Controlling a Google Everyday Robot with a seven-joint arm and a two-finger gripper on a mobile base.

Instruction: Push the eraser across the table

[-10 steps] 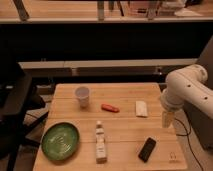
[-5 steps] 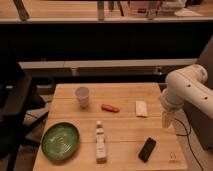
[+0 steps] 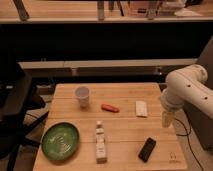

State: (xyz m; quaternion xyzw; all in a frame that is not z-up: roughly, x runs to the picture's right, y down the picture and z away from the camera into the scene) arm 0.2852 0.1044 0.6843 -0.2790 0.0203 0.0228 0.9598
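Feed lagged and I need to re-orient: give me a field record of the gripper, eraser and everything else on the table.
table: light wood
eraser: front right, flat, untouched
white block: right side, behind eraser
gripper: at table's right edge, beside white block, apart from eraser
marker: centre
cup: back left
plate: front left
bottle: front centre, between plate and eraser
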